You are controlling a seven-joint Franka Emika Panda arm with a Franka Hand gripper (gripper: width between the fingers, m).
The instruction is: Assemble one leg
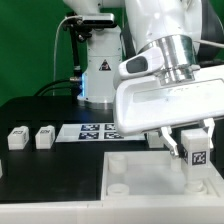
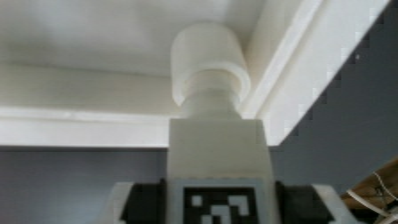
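One leg [image 2: 217,150] sits clamped in the gripper [image 1: 192,150] — probably light, stiff, slick plastic — best held by its flat block sides.

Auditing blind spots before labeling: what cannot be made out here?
- Wrist view: whether the tip of the leg touches the panel; white on white, blurred.
- Exterior view: the pincer, mostly hidden by the white housing.
- Exterior view: tags on the loose legs, too small.
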